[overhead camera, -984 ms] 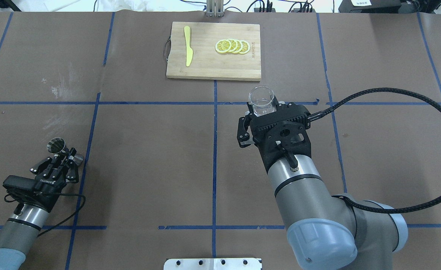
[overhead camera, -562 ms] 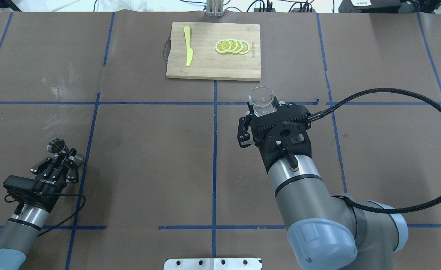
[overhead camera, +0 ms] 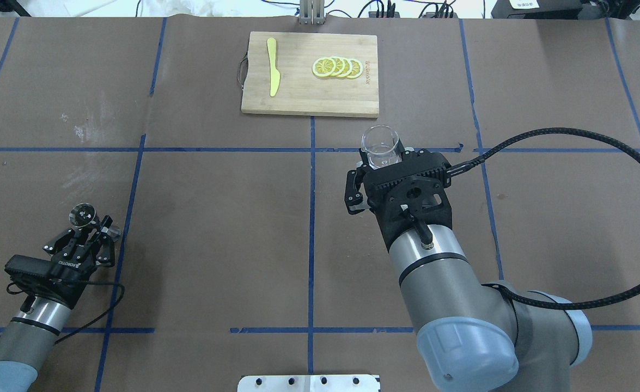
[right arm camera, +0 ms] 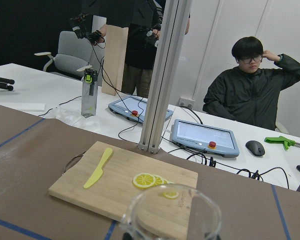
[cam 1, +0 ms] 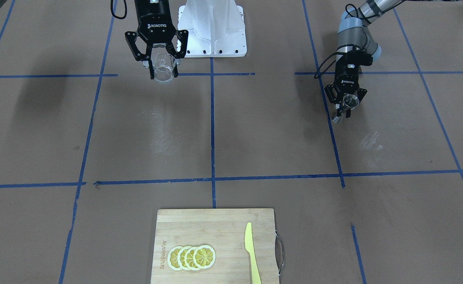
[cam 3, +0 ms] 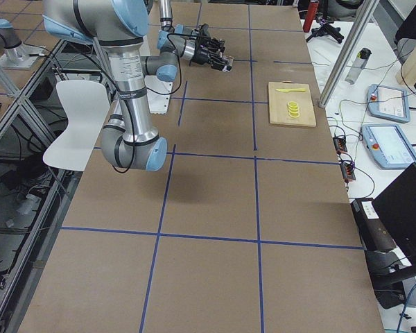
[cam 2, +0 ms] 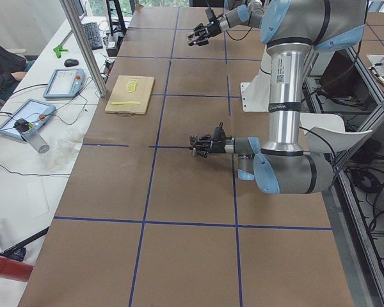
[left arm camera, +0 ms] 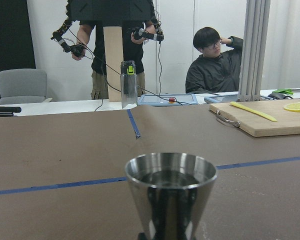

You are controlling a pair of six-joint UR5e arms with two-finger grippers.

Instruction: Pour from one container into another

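A small steel jigger (overhead camera: 82, 214) stands on the table at the near left, with my left gripper (overhead camera: 95, 226) opening around its waist. In the left wrist view the jigger (left arm camera: 170, 192) stands upright with its mouth up and dark liquid inside. A clear glass beaker (overhead camera: 378, 140) is held right of the table's middle, and my right gripper (overhead camera: 381, 159) is shut on its lower body. From the front view the beaker (cam 1: 163, 66) hangs between the right gripper's (cam 1: 163, 74) fingers, and the jigger (cam 1: 349, 101) sits in the left gripper (cam 1: 344, 109). The beaker's rim (right arm camera: 172, 207) looks empty.
A wooden cutting board (overhead camera: 309, 100) lies at the far middle with lemon slices (overhead camera: 337, 67) and a yellow knife (overhead camera: 272, 66) on it. A black cable (overhead camera: 586, 133) loops from the right wrist. People are beyond the table's far edge.
The jigger in the left gripper has turned slightly, its mouth now facing more upward. The right arm and beaker have not moved.
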